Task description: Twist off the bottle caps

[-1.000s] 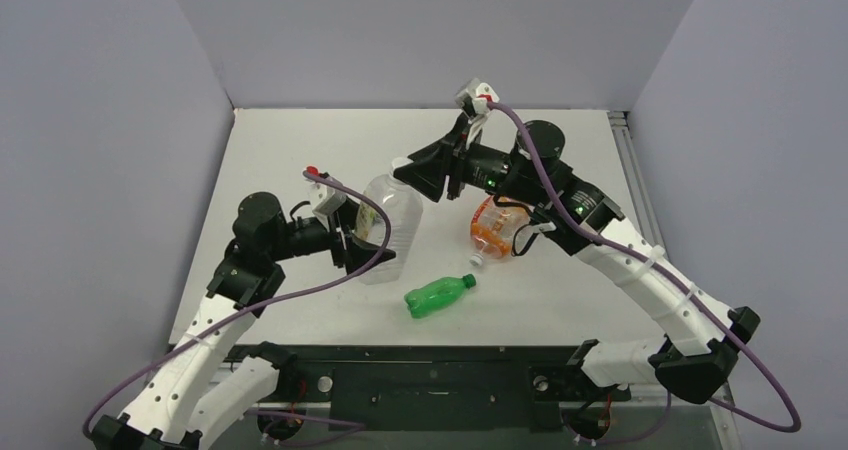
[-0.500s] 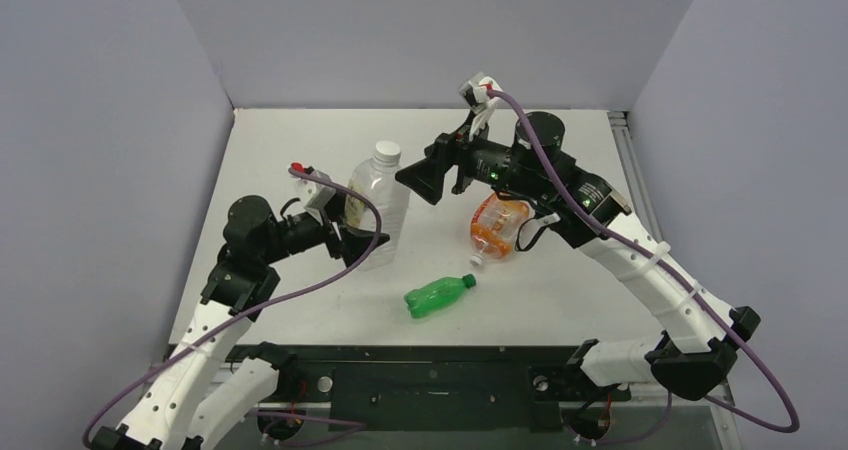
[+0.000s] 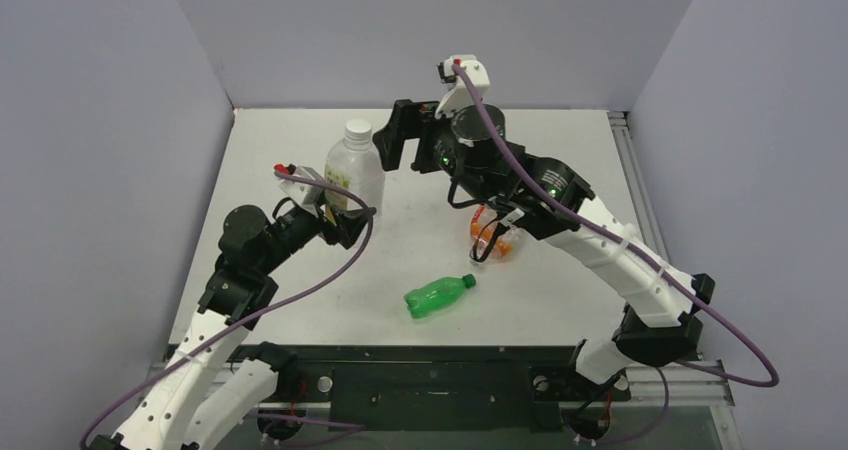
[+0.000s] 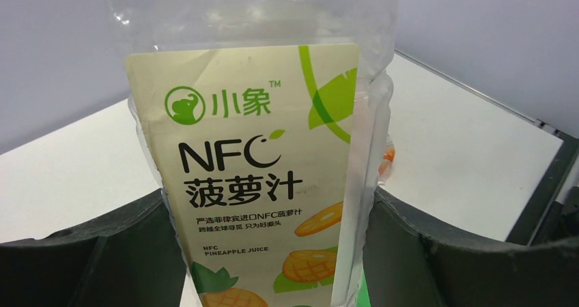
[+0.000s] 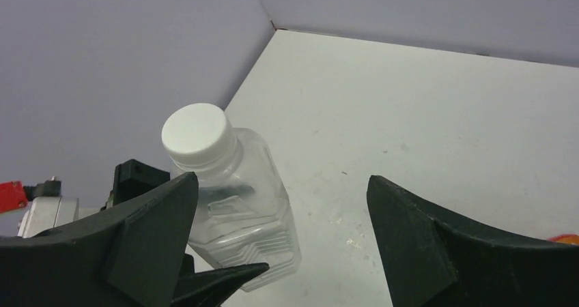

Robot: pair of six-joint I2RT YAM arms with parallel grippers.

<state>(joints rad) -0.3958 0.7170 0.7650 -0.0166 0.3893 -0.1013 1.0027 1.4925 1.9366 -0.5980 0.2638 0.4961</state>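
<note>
My left gripper [image 3: 343,220] is shut on the lower body of the clear squarish bottle [image 3: 352,175], holding it upright. In the left wrist view its pineapple-juice label [image 4: 252,184] fills the gap between the two fingers [image 4: 437,252]. Its white cap [image 3: 358,130] is on the neck. My right gripper [image 3: 386,140] hangs open just right of that cap, holding nothing; in its wrist view the cap [image 5: 194,133] lies up and left of the spread jaws. The orange bottle [image 3: 490,242] lies under the right arm. The green bottle [image 3: 436,296] lies on its side with its green cap [image 3: 470,281] on.
The white table [image 3: 560,160] is walled at the back and both sides. A black rail [image 3: 430,370] with the arm bases runs along the near edge. Purple cables loop from both wrists.
The right gripper opened off the clear bottle's cap and swung left and back. The left arm carried the bottle back-left and stood it upright. The cap stays on.
</note>
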